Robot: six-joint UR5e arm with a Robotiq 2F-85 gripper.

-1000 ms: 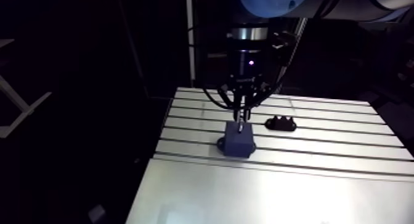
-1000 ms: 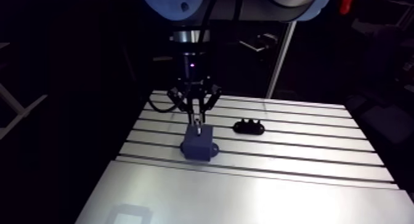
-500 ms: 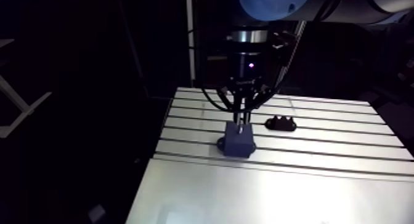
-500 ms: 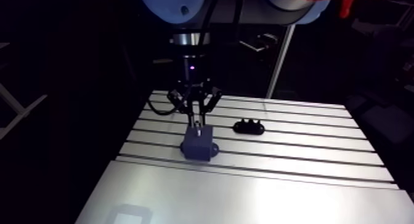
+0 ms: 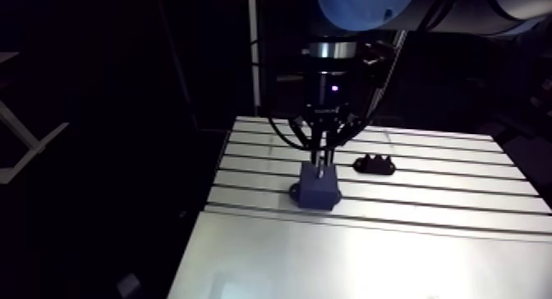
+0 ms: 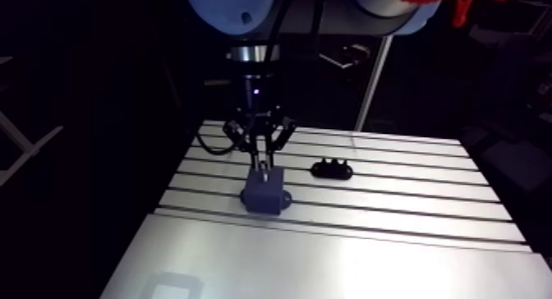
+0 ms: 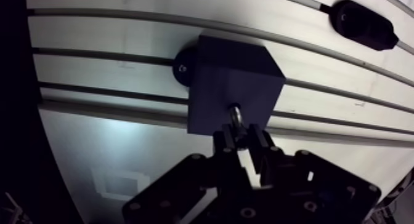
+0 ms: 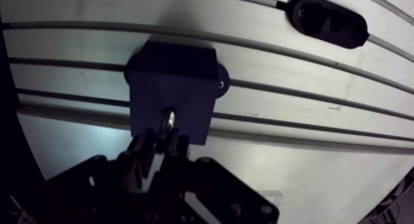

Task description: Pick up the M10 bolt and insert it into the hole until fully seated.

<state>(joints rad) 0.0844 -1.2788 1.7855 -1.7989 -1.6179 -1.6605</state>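
A dark blue block [image 7: 234, 85] with a side foot stands on the slotted table [image 7: 111, 42]. In the wrist view a metal bolt [image 7: 236, 116] sits between my fingertips. Its lower end meets a hole in the block's top face near the middle. My gripper [image 7: 243, 137] is shut on the bolt's upper part. How deep the bolt sits in the hole is hidden. In the arm view the gripper [image 5: 322, 152] hangs straight down over the block [image 5: 317, 189].
A small black holder with bumps [image 5: 374, 164] lies on the table beyond and to the right of the block, also in the wrist view as the black holder [image 8: 329, 20]. A smooth plate [image 5: 353, 261] covers the table's near part. The table's left edge lies close to the block.
The wrist has come down slightly toward the block. The block and the black holder have not moved.
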